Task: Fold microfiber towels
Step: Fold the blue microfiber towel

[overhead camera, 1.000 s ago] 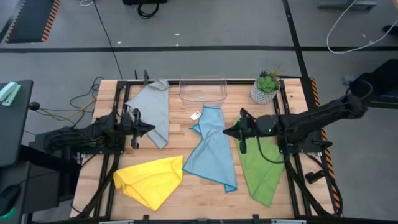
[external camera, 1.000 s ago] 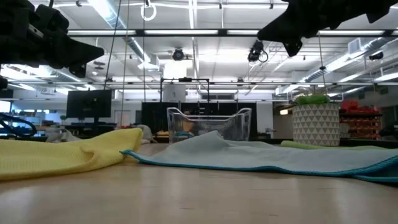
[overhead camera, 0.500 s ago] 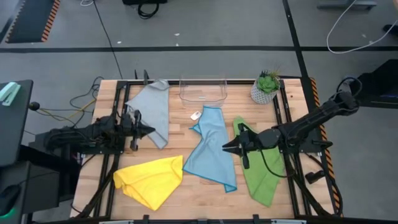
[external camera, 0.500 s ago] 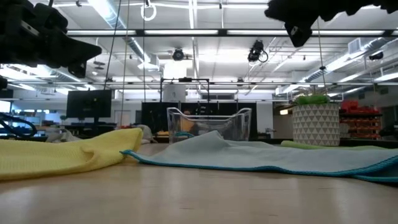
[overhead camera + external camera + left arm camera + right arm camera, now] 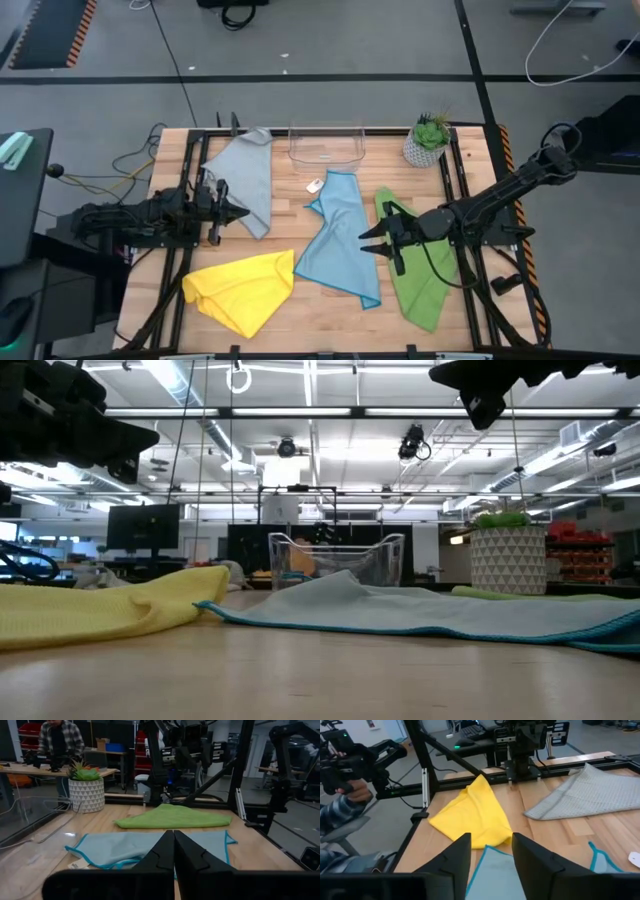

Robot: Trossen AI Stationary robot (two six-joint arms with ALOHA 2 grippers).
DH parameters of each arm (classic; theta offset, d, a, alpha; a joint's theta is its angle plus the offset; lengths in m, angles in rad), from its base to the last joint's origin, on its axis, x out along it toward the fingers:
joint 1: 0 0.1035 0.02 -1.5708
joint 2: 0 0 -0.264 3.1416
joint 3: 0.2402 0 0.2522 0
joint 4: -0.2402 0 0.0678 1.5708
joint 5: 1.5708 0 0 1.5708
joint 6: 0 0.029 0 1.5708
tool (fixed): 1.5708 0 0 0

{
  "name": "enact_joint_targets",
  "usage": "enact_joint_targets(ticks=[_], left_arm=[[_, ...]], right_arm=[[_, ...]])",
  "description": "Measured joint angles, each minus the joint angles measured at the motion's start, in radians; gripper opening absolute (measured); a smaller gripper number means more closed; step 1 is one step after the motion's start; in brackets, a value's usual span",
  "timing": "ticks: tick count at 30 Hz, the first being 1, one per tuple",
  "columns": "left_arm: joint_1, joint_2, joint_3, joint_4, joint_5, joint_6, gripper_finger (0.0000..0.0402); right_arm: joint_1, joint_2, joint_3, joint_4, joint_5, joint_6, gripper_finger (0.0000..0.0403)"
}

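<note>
4 towels spread unfolded on the wooden table point(image 5: 300, 315). Grey towel point(image 5: 246, 178) at the far left, one corner reaching the table's back edge. Light blue towel point(image 5: 341, 240) in the middle, laid long from back to front, a small white tag just beside its far corner. Green towel point(image 5: 417, 270) on the right, partly under the right arm. Yellow towel point(image 5: 242, 288) at the front left, rumpled, near the blue one but not clearly touching.

Left pincer point(image 5: 243, 210) held over the near edge of the grey towel, fingers pressed together with no gap, holding nothing. Right pincer point(image 5: 368, 240) raised above the seam between blue and green towels, fingers parted to a middling gap, nothing between them; seen through the right wrist view as 2 dark fingers point(image 5: 454, 857) framing the blue towel's edge, with the yellow towel beyond.

Clear plastic bin point(image 5: 327, 145) at the back centre, small potted plant point(image 5: 428, 140) at the back right. A person standing at a bench in the room beyond, visible past the plant in the left wrist view.
</note>
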Motion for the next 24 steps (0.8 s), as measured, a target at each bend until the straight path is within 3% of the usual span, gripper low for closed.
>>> enact_joint_targets(ticks=[14, 18, 24], left_arm=[[0.000, 0.003, 0.001, -0.019, -0.004, 0.026, 0.0006], [-0.009, 0.043, 0.001, -0.022, -0.004, 0.055, 0.0010], [-0.031, 0.137, 0.001, -0.016, -0.018, 0.036, 0.0006]], right_arm=[[0.000, 0.049, 0.000, 0.005, -0.002, -0.027, 0.0010], [0.000, 0.142, 0.041, 0.009, 0.011, -0.016, 0.0012], [0.024, 0.307, 0.250, -0.147, 0.012, -0.012, 0.0018]])
